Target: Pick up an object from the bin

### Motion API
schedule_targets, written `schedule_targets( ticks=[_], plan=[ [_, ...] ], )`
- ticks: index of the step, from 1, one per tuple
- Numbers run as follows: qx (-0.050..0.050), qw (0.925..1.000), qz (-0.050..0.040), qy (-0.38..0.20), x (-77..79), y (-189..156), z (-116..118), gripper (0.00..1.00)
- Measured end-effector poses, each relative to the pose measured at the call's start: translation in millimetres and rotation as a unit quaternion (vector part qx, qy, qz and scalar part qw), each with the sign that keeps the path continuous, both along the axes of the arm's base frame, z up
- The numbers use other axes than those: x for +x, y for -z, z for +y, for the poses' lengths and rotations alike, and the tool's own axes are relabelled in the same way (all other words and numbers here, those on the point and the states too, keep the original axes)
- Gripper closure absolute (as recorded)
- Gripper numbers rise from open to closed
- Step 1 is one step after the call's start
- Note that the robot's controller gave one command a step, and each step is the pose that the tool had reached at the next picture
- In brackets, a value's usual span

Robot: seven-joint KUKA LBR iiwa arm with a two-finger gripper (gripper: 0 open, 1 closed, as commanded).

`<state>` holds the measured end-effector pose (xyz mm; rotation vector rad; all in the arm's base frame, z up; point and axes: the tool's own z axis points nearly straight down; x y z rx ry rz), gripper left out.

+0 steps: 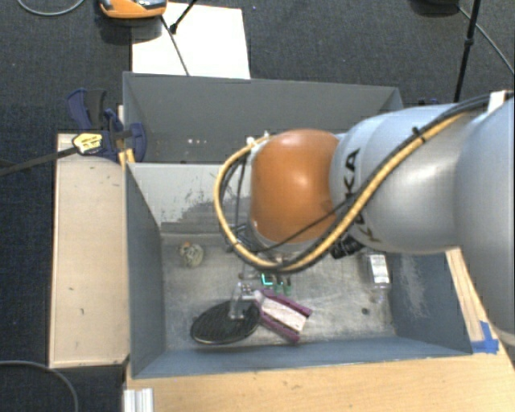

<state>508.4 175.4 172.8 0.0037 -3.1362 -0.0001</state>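
Black oval disc [216,327] — end effector [244,301] over its right edge.

Floor: dark grey short-pile carpet [32,80], visible down the left side and across the top of the camera view. Lighting on the carpet is even. The black bar of a blue clamp crosses the carpet from the left edge, and a cable [32,364] curves through the lower left corner. An orange-and-black object [133,7] lies at the top edge. A thin black rod [464,48] stands at the upper right
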Motion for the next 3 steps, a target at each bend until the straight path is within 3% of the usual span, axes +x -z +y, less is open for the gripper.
schedule_targets(
  ticks=[1,2,3],
  plan=[
    [0.001,0.9951,-0.0081,-0.098,-23.5,100,-40,0.00],
    [0.000,0.9953,0.0003,-0.096,-27.8,102,-40,1.00],
    [0.001,0.9932,-0.0073,-0.116,-19.3,-21,-39,1.00]
  ],
)
